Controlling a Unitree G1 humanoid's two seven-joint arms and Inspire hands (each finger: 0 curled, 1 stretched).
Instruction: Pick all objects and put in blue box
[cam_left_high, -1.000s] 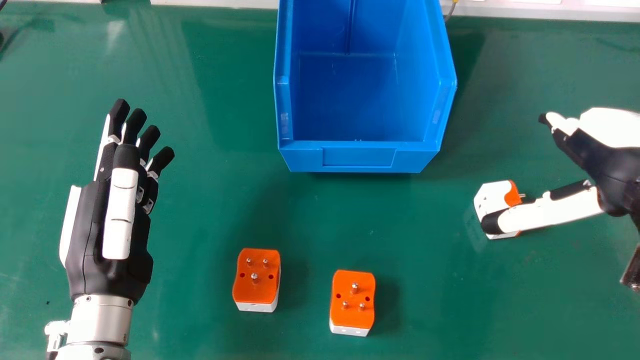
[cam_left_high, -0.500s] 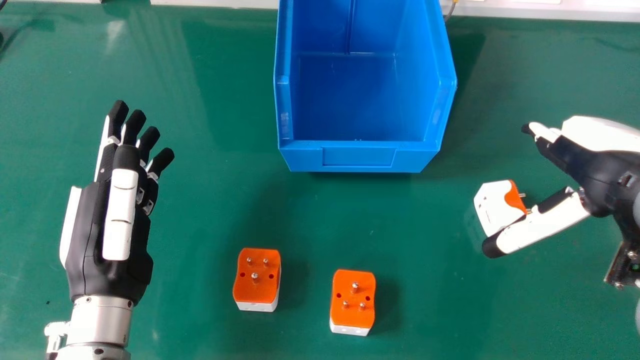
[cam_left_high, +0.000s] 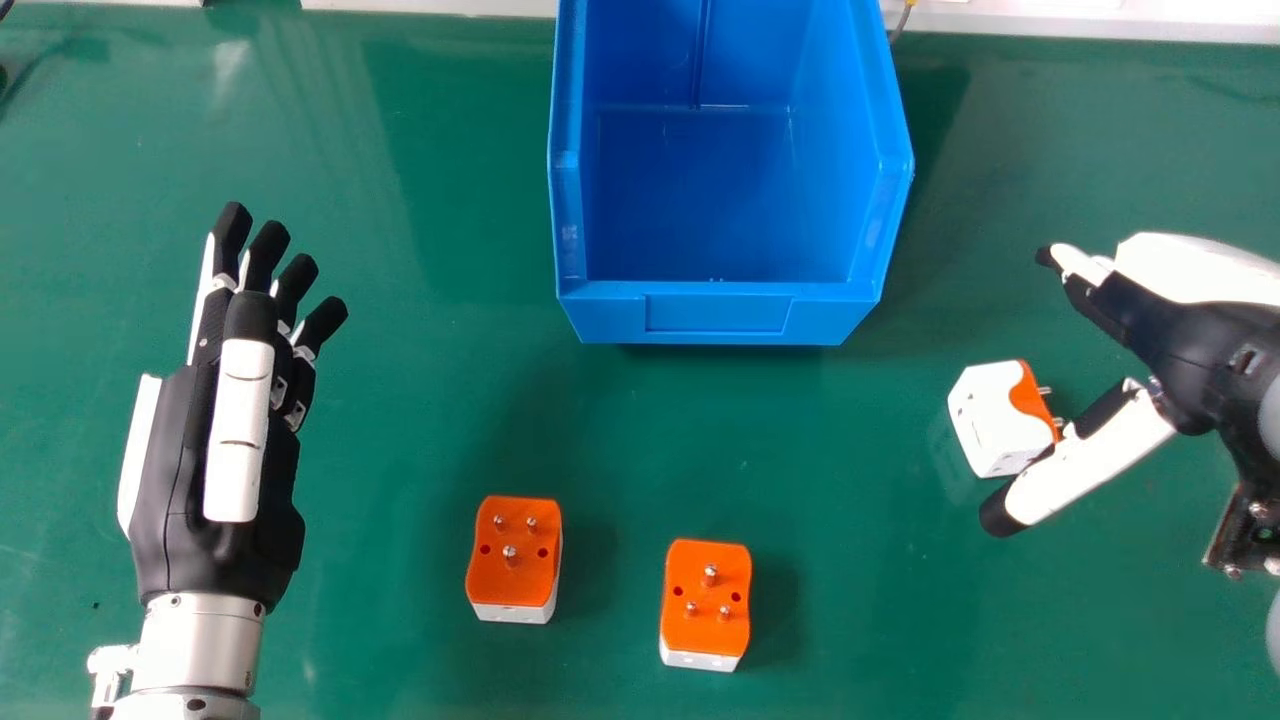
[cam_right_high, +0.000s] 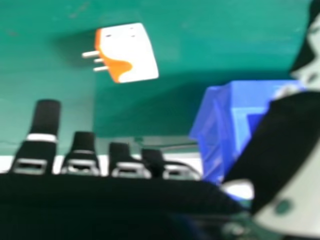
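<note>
In the head view my left hand (cam_left_high: 225, 440) is open over the table's left side, with nothing in it. My right hand (cam_left_high: 1195, 345) is open at the right edge, its thumb slanting beside a white and orange plug adapter (cam_left_high: 1000, 415) that lies on its side. The right hand view shows that adapter (cam_right_high: 129, 52) on the table beyond the open fingers of my right hand (cam_right_high: 45, 122). Two more adapters, one orange-topped (cam_left_high: 512, 550) and another (cam_left_high: 706, 597), stand pins up at the front middle. The blue box (cam_left_high: 718, 312) holds nothing visible.
The green table (cam_left_high: 420, 400) carries everything. A pale ledge (cam_left_high: 430, 6) runs along its far edge, with a short cable (cam_left_high: 903, 20) just right of the box. The box also shows in the right hand view beside my thumb.
My right hand has moved a little left in the head view, and its thumb has swung toward the near side, uncovering more of the side-lying adapter. My left hand has hardly moved.
</note>
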